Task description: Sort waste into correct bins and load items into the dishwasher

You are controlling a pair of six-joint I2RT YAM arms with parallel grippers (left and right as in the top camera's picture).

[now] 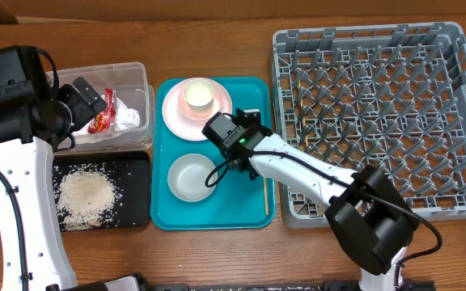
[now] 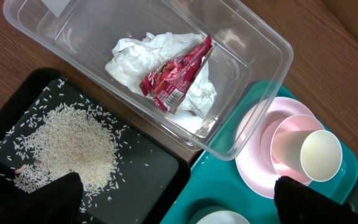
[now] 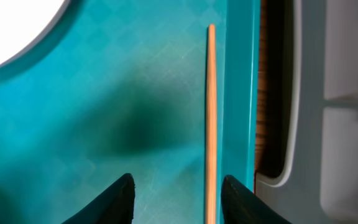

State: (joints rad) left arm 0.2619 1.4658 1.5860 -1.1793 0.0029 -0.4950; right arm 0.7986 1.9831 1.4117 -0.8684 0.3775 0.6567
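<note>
Straddling chopstick — right end effector, jaws apart

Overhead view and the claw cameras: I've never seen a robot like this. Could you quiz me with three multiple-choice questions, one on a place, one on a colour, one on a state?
1. Where is the red wrapper?
A) on the black tray
B) in the clear tub
C) in the grey rack

2. What colour is the serving tray holding the bowl?
A) teal
B) pink
C) black

3. How is the right claw, above the chopstick?
A) shut on it
B) open
C) holding a cup

Answers:
1. B, the wrapper lies on the napkin inside the tub.
2. A, the tray's bare floor is teal.
3. B, its two fingers stand apart and the chopstick lies loose on the tray.
</note>
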